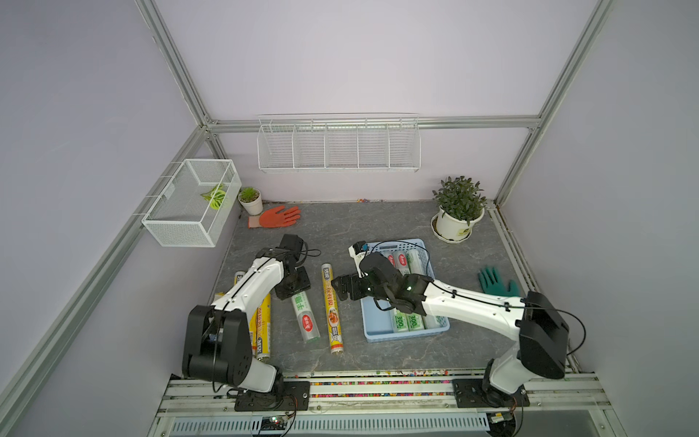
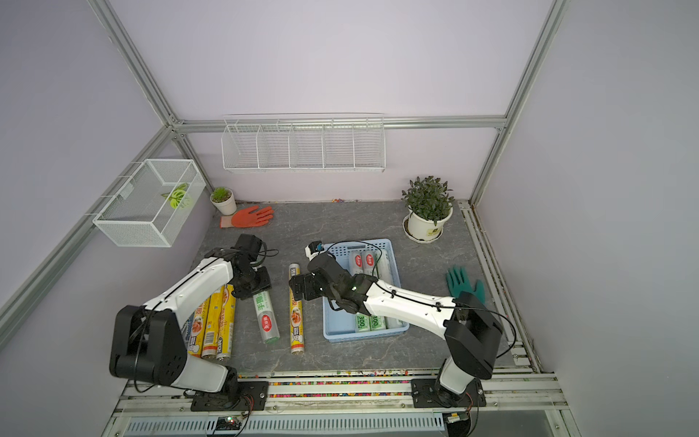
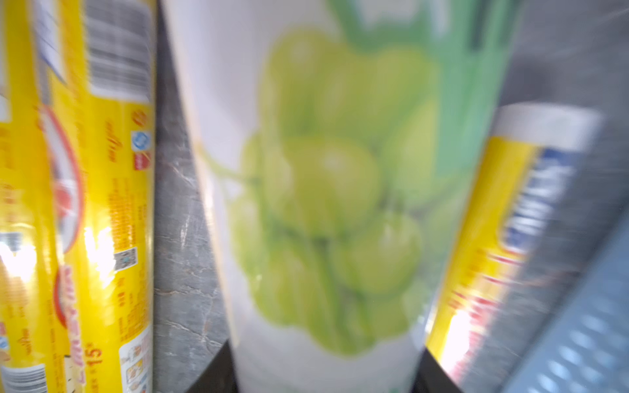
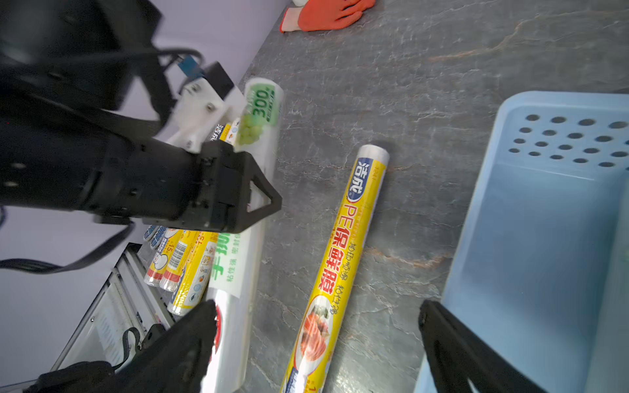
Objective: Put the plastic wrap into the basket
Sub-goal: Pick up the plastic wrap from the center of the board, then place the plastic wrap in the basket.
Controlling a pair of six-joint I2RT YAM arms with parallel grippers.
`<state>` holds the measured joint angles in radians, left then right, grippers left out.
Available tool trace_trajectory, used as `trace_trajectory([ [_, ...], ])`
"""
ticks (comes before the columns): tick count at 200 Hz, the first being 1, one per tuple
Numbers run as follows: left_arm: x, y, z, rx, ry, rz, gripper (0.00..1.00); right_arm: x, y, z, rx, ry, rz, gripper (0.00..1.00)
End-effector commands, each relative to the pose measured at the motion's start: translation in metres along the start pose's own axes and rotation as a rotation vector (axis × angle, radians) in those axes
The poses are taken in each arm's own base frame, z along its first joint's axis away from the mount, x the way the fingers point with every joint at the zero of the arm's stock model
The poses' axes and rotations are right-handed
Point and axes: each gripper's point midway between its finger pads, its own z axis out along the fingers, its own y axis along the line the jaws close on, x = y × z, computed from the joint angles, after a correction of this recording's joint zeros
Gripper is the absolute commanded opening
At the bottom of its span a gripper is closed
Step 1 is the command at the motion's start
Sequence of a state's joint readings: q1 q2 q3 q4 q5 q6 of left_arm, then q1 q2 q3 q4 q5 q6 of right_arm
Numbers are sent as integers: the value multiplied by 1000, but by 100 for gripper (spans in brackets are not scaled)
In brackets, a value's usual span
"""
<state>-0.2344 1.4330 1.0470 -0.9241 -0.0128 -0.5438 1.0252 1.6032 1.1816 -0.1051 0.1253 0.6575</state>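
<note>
lying nearest, yellow food-print rolls (image 1: 263, 325) sit under the left arm (image 1: 249, 283); left fingers (image 3: 212, 377) clamp a clear-white, green-print roll (image 1: 305, 316) above the desk (image 1: 378, 227). right fingers (image 4: 190, 340) spread wide, empty, above a lone yellow roll (image 1: 332, 318) beside the light-blue perforated basket (image 1: 372, 336) holding three clear-white rolls (image 1: 406, 321).

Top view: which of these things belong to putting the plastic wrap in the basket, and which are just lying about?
For the job: blue basket, rolls inside it, clear-white roll, lone yellow roll, yellow rolls beside the left arm.

Just lying about: orange glove, green glove, large potted plant, small potted plant, wire-mesh box, wire rack.
</note>
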Motion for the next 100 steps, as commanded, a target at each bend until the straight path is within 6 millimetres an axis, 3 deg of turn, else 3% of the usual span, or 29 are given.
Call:
trace_trajectory([
  [1, -12, -24, -39, 150, -93, 3, 15, -8, -28, -18, 125, -58, -18, 98],
  [54, -11, -119, -111, 650, -232, 40, 11, -16, -61, -51, 219, -122, -16, 98],
  [100, 14, -193, -114, 773, -164, 154, 11, -13, -106, -71, 279, -132, 117, 98],
])
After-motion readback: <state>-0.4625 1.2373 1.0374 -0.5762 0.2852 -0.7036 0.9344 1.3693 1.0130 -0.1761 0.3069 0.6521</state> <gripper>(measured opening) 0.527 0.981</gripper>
